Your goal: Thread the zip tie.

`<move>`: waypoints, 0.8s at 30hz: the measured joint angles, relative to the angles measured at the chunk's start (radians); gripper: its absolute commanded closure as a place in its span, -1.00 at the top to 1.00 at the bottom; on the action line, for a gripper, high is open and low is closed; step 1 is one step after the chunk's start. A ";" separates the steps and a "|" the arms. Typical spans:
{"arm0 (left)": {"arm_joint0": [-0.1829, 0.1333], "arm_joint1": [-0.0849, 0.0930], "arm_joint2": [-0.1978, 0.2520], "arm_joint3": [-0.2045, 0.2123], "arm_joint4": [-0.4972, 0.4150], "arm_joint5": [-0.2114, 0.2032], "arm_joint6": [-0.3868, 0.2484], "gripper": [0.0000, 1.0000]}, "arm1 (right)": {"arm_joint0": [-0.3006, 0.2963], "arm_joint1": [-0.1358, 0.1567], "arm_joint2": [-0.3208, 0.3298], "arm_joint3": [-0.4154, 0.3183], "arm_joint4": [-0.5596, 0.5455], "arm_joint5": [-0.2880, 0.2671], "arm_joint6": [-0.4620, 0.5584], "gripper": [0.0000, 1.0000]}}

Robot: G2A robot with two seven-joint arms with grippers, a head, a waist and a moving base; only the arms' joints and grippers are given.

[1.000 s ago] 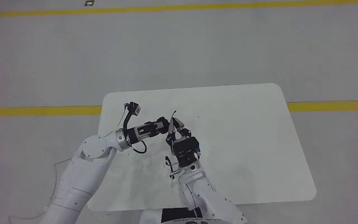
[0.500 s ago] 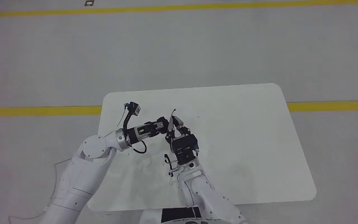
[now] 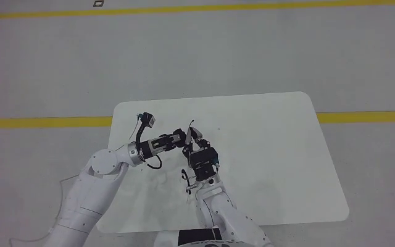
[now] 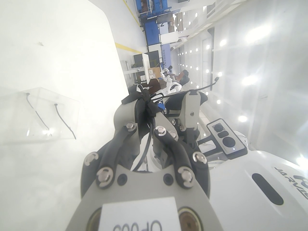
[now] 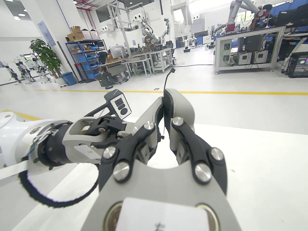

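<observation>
Since it is thin, light and springy, the zip tie (image 5: 166,80) needs pinching close to the end you steer. Location: above the table (image 3: 278,154), frame centre. Grip: right tool (image 5: 164,106) clamped on its strap; left tool (image 4: 144,104) apparently closed on the other end.

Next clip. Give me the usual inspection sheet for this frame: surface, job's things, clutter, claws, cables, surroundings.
Surface: white table with rounded corners.
Job's things: black zip tie held above the table, head end free.
Clutter: clear box with two spare ties lying inside.
Claws: left claw and right claw both shut on the zip tie, tips close together.
Cables: black cable loop at the left wrist.
Surroundings: yellow floor line; workbenches and a potted plant behind.
</observation>
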 measured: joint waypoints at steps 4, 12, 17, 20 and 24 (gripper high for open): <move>0.000 0.000 0.000 0.000 0.000 0.000 0.000 -1.00 | 0.000 0.002 -0.001 -0.002 -0.001 0.000 0.003 -1.00; 0.000 0.000 0.000 0.000 0.000 0.000 0.000 -1.00 | -0.005 0.004 0.001 -0.003 -0.003 0.000 0.009 -1.00; 0.000 0.000 0.000 0.000 0.000 0.000 0.000 -1.00 | -0.006 0.004 0.002 -0.002 -0.003 0.000 0.011 -1.00; 0.000 0.000 0.000 0.000 0.000 0.000 0.000 -1.00 | -0.006 0.004 0.002 -0.001 -0.002 0.000 0.012 -1.00; 0.000 0.000 0.000 0.000 0.000 0.000 0.000 -1.00 | -0.006 0.004 0.001 0.000 -0.001 0.000 0.014 -1.00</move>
